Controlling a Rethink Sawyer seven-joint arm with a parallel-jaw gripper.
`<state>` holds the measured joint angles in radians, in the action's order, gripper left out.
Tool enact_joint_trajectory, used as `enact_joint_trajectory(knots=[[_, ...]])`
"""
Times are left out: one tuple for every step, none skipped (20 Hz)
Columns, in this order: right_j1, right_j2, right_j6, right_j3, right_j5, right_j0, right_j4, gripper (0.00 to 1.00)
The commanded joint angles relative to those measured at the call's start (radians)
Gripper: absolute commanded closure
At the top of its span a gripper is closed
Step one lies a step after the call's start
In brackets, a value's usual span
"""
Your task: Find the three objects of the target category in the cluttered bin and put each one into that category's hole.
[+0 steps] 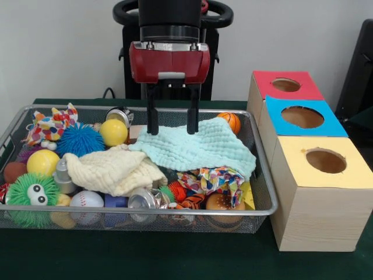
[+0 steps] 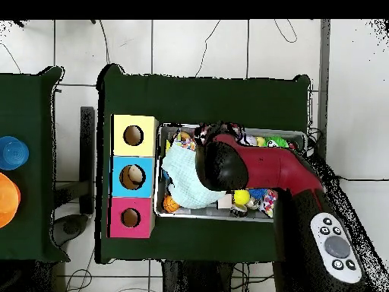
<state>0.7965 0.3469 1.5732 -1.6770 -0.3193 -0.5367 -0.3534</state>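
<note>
The wire mesh bin (image 1: 263,175) is full of toys, balls, cans and cloths. It also shows in the overhead view (image 2: 228,216). My gripper (image 1: 172,130) hangs over the bin's near side, open, its two black fingers (image 1: 152,116) apart. The tips are in the air, nearer the camera than the far edge of a light blue cloth (image 1: 198,149), and nothing shows held between them. The red-topped box with its round hole (image 1: 285,84) stands furthest back at the right of the bin. In the overhead view the arm's head (image 2: 216,163) hides the gripper, above the blue cloth (image 2: 181,182); the red hole (image 2: 130,218) is at lower left.
A blue-topped box (image 1: 302,116) and a yellow-topped box (image 1: 325,160) stand in a row with the red one. In the bin lie a cream cloth (image 1: 113,169), a patterned cloth (image 1: 213,178), yellow balls (image 1: 113,132), a spiky blue ball (image 1: 80,140), a small basketball (image 1: 230,121) and cans (image 1: 143,200).
</note>
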Motion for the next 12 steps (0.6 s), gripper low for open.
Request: enact_joint_trajectory(knots=[[-0.101,-0.018,-0.01,0.093,-0.11,0.013,-0.06,0.0],[-0.111,-0.019,-0.007,0.087,-0.1,0.009,-0.061,0.0],[-0.118,-0.021,-0.006,0.087,-0.097,0.009,-0.062,0.0],[-0.126,-0.017,-0.006,0.082,-0.094,0.004,-0.059,0.0],[-0.131,-0.016,-0.004,0.081,-0.092,0.004,-0.059,0.0],[-0.139,-0.012,-0.002,0.078,-0.086,0.001,-0.056,0.0],[-0.144,-0.014,0.002,0.078,-0.082,0.003,-0.055,0.0],[-0.15,-0.015,0.007,0.078,-0.082,0.005,-0.053,0.0],[-0.154,-0.019,0.012,0.079,-0.079,0.009,-0.053,0.0],[-0.161,-0.023,0.018,0.077,-0.07,0.011,-0.055,0.0],[-0.166,-0.027,0.022,0.076,-0.065,0.013,-0.057,0.0],[-0.175,-0.037,0.032,0.072,-0.058,0.019,-0.059,0.0]])
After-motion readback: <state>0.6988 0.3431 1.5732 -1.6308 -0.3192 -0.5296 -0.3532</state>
